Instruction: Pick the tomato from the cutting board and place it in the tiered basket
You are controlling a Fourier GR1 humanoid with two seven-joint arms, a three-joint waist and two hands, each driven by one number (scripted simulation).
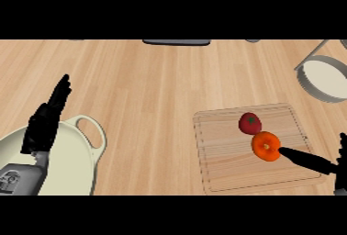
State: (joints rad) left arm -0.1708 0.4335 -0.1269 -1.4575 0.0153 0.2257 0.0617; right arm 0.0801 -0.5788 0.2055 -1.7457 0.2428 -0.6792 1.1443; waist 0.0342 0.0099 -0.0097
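A red tomato (250, 123) with a green stem lies on the wooden cutting board (224, 174) at the right of the counter. Just in front of it on the board sits an orange round fruit (266, 146). My right hand (308, 160) comes in from the lower right, open, its thumb tip touching or nearly touching the orange fruit and its fingers partly cut off at the right edge; it holds nothing. The tiered basket (324, 78), metal-rimmed with a pale floor, stands at the far right. My left hand (44, 121) rests open at the left, fingers up.
A cream dish with a loop handle (81, 151) sits at the lower left, under my left forearm. A dark flat object (176, 42) lies at the counter's far edge. Bare wooden counter spans the middle.
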